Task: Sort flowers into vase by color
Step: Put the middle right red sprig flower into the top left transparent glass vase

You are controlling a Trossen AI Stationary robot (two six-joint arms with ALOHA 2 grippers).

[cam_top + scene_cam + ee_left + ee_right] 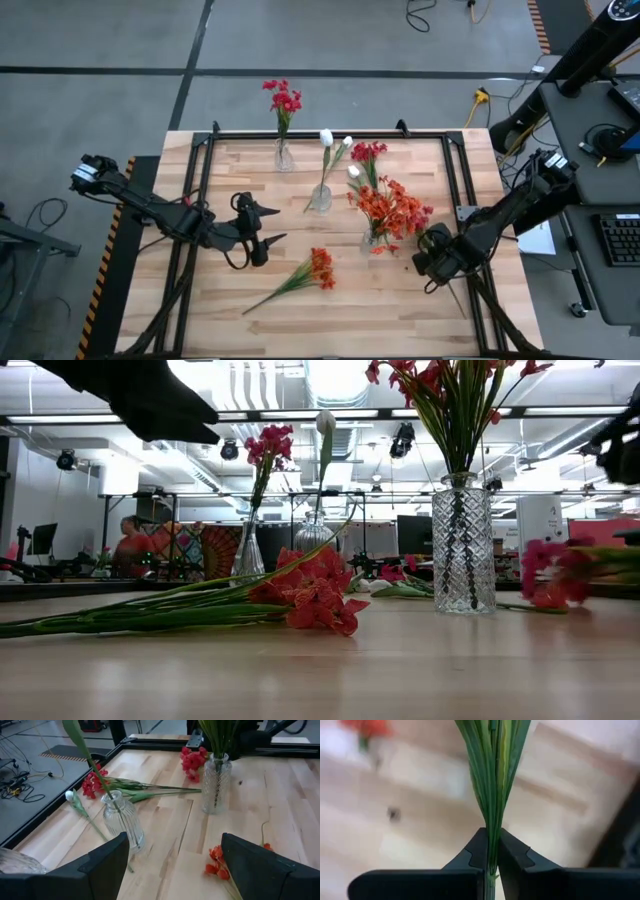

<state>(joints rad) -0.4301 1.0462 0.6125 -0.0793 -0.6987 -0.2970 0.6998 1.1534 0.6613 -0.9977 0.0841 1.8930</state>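
Note:
My right gripper (430, 262) (491, 855) stands right of a cut-glass vase (373, 240) (462, 550) of orange-red flowers (395, 208), shut on a green flower stalk (492, 780). Its crimson-red head (555, 575) shows low at the right in the low view. My left gripper (262, 240) (172, 865) hangs open left of centre, nothing between its fingers. An orange-red flower (318, 268) (310, 595) lies flat near the front. Crimson flowers (283, 100) fill a far vase; a white bud (326, 137) stands in the middle vase (321, 198). A crimson stem (368, 152) and a white bud (353, 172) lie between the vases. My right gripper pinches the bundle of stalk and leaves (493, 837) between its two fingers, about midway along the stem, which reaches well out behind them. The fingers point down and lie across the stalk. Whether the crimson head (555, 575) hangs clear of the table, I cannot tell.
A black rail frame (330, 131) edges the wooden table. Bare wood lies at the near left and near middle. A desk with a keyboard (620, 240) stands off the right edge. A person (130, 540) sits in the room beyond.

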